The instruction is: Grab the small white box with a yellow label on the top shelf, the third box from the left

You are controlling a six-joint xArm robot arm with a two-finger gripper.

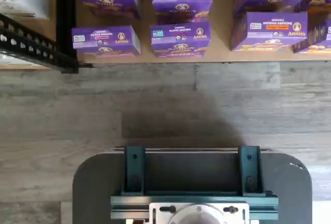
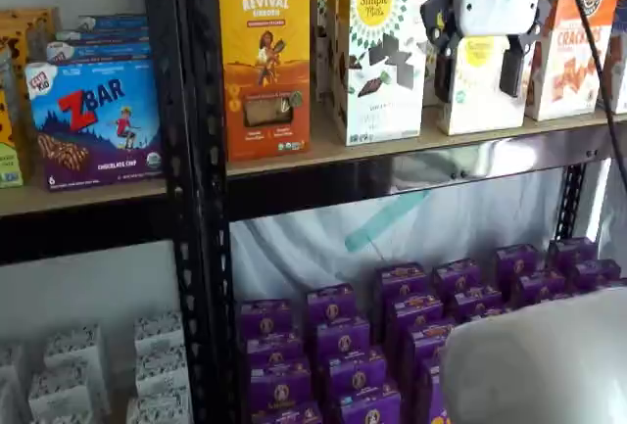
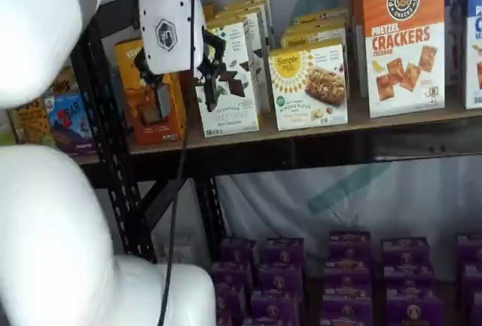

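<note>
Overhead, parted fingers (image 2: 480,71) before the small white box (image 3: 310,85).

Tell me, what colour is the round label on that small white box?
Yellow, a sunburst shape on the small white box, clearest in a shelf view.

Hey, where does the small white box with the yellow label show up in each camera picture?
Wrist view: not in it; only purple boxes on a low shelf.
Shelf view: small white box on the top shelf, partly behind the end effector.
Shelf view: centre of the shelf, unobstructed.
Shared landmark: the orange cracker carton beside it.
</note>
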